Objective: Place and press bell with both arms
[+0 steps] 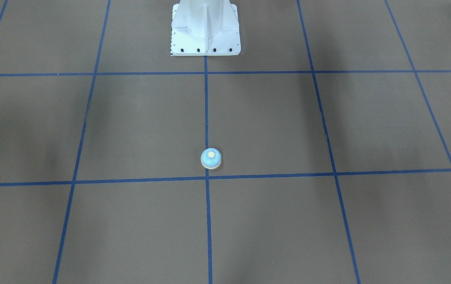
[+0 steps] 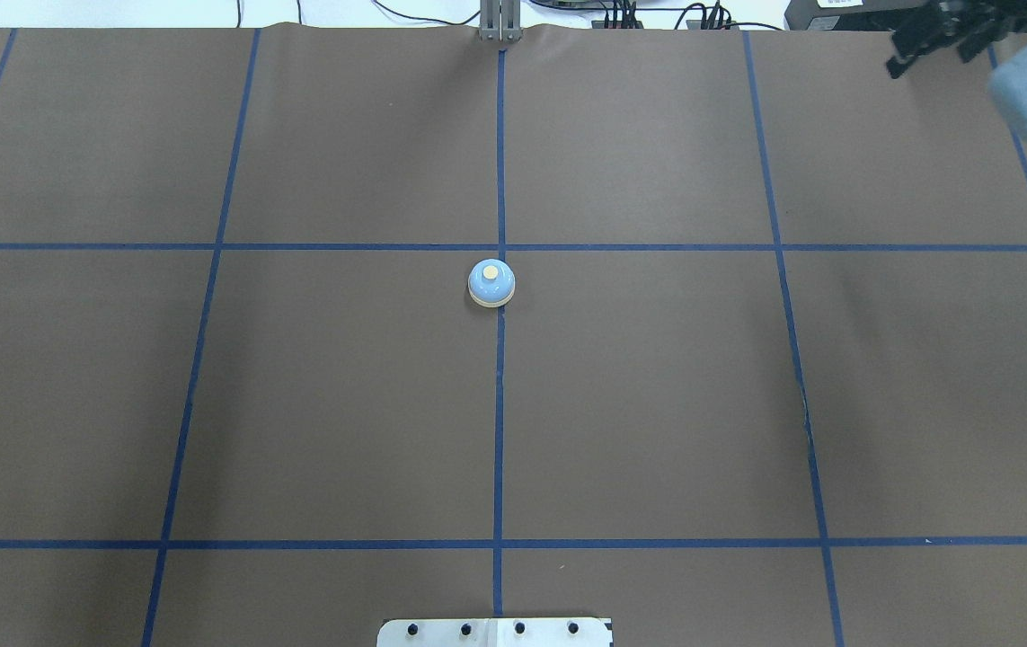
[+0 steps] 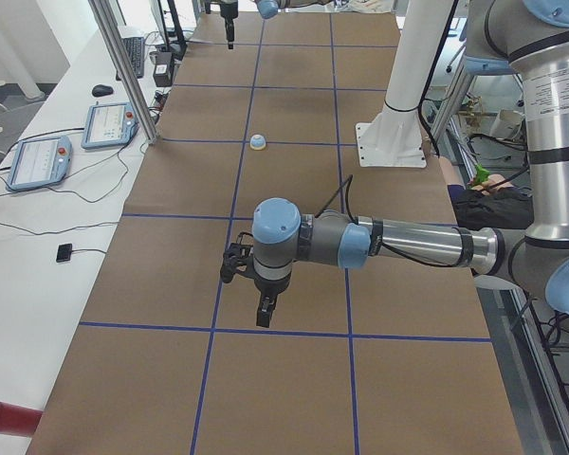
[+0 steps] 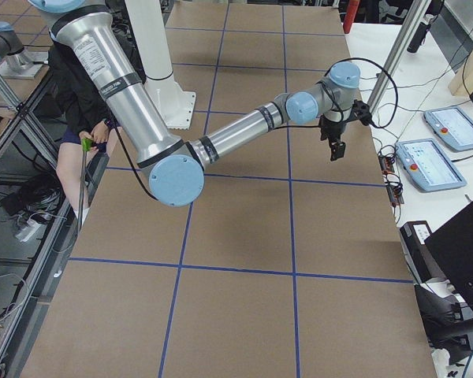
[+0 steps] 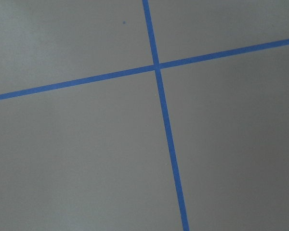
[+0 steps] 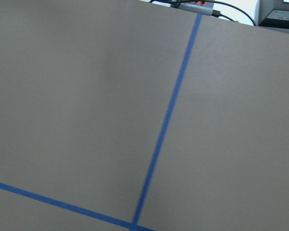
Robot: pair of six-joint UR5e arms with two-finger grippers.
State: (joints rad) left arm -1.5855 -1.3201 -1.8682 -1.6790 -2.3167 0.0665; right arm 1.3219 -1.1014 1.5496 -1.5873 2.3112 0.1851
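Note:
The light-blue bell (image 2: pixel 491 283) with its cream button stands upright on the brown table, on the middle blue tape line; it also shows in the front view (image 1: pixel 211 158) and the left side view (image 3: pixel 257 142). My right gripper (image 2: pixel 898 65) hangs far off at the table's far right corner. Its fingers are wide open in the right side view (image 4: pixel 336 154), with nothing between them. My left gripper (image 3: pixel 263 318) shows only in the left side view, above the table's left end and far from the bell. I cannot tell whether it is open or shut.
The white bolted pedestal (image 1: pixel 205 35) stands at the robot's edge of the table. Blue tape lines (image 2: pixel 500 404) divide the brown surface into squares. Tablets (image 3: pixel 109 125) and cables lie on the white bench along the far side.

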